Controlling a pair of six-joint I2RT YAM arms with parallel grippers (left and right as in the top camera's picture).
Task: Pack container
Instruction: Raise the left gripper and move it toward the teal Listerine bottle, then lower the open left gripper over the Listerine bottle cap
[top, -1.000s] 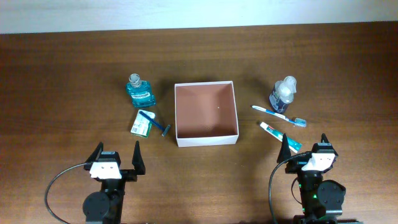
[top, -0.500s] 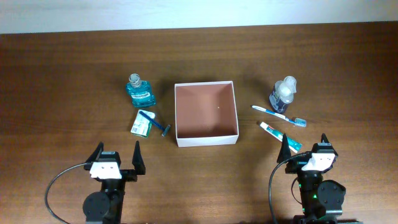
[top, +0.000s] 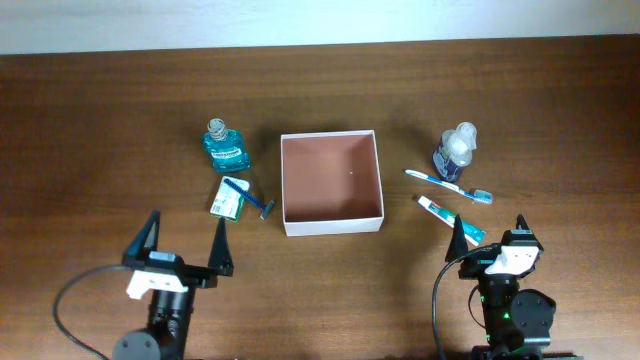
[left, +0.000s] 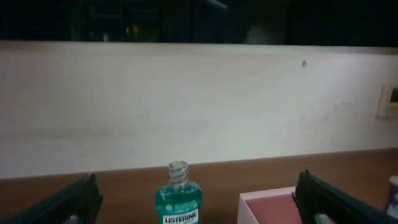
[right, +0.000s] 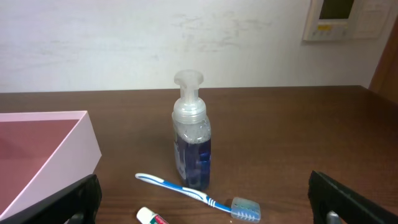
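The container (top: 332, 216), a shallow square box with white walls and a reddish-brown inside, sits at the table's middle; it also shows in the left wrist view (left: 264, 205) and the right wrist view (right: 43, 149). It holds nothing. A green mouthwash bottle (top: 225, 147) (left: 178, 199), a green-white packet (top: 227, 203) and a blue razor (top: 250, 195) lie to its left. A blue pump bottle (top: 453, 152) (right: 190, 146), a toothbrush (top: 448, 186) (right: 193, 191) and a toothpaste tube (top: 450, 218) lie to its right. My left gripper (top: 186, 243) is open near the front left. My right gripper (top: 488, 230) is open, just before the toothpaste.
A pale wall (left: 186, 106) runs behind the table's far edge. A wall panel (right: 339, 18) hangs at the upper right in the right wrist view.
My left gripper has tilted and lifted, its fingertips now a little farther forward and its base lower in view. The right arm and all objects have not moved.
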